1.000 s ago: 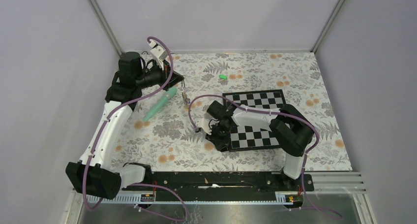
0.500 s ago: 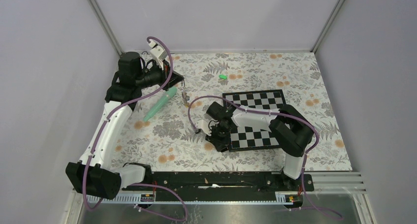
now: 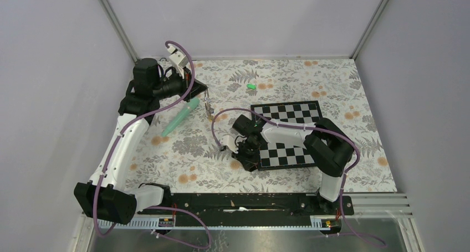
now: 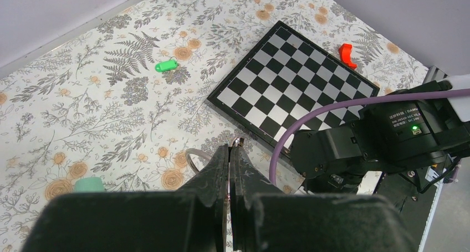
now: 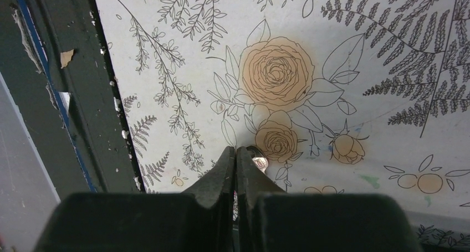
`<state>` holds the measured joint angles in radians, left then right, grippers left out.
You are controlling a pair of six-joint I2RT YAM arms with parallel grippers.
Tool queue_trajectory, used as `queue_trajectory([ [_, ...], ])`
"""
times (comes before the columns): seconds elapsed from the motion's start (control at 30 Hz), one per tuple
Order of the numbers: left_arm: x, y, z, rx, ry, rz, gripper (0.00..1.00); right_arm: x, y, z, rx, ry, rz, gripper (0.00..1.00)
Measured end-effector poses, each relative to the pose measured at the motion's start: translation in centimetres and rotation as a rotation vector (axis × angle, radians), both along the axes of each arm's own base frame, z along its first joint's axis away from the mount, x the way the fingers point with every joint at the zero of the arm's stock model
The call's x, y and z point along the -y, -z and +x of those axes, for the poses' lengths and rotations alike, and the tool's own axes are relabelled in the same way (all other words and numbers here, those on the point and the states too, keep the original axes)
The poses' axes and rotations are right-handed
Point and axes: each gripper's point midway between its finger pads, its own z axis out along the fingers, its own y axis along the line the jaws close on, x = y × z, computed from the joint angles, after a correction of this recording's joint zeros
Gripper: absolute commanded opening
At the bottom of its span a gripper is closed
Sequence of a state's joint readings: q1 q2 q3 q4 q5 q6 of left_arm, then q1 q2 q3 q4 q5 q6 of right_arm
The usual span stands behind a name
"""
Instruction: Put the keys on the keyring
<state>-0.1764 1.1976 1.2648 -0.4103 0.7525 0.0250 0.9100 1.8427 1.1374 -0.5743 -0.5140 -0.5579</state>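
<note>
Holds the keyring [image 3: 208, 108] pinched in the closed left fingers [image 4: 219, 171], dangling above the surface [image 3: 183, 152] beside the teal stick [image 3: 180, 118]. Keeps the right fingers [image 5: 221, 174] shut low by the chessboard [image 3: 288, 112] with a small silvery piece [image 5: 256, 155] at their tips, cannot tell whether truly gripped; leaves the green key [image 3: 251, 86] lying well apart. Risks a swinging ring missing a key's hole, or a thin pinch slipping and dropping the piece.
</note>
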Motion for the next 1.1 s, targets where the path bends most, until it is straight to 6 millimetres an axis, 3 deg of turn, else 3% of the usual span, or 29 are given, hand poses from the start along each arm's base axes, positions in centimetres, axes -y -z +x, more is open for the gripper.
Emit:
queue_trajectory([
  [0.17,0.0,0.0,0.1,0.007,0.003,-0.003,0.0,0.1,-0.6,0.0,0.008,-0.009,0.006,0.0],
  [0.3,0.2,0.5,-0.2,-0.004,0.022,-0.009,0.0,-0.2,-2.8,0.6,0.039,-0.011,0.049,0.0],
  [0.43,0.7,0.5,-0.6,-0.007,0.06,-0.023,0.0,-1.4,-7.3,3.0,0.088,0.023,0.175,0.0],
  [0.53,1.2,0.1,-1.0,0.006,0.105,-0.042,0.0,-1.9,-11.9,5.2,0.14,0.065,0.319,0.0],
  [0.7,2.5,0.1,-1.4,0.002,0.186,-0.068,0.0,-2.7,-18.6,6.7,0.208,0.101,0.538,0.0],
  [0.9,4.9,0.7,-2.4,-0.019,0.286,-0.083,0.0,-3.1,-22.9,7.3,0.204,0.136,0.67,0.0],
  [1.1,6.8,0.3,-3.8,-0.024,0.369,-0.13,0.0,-1.9,-26.9,10.1,0.197,0.25,0.77,0.0],
])
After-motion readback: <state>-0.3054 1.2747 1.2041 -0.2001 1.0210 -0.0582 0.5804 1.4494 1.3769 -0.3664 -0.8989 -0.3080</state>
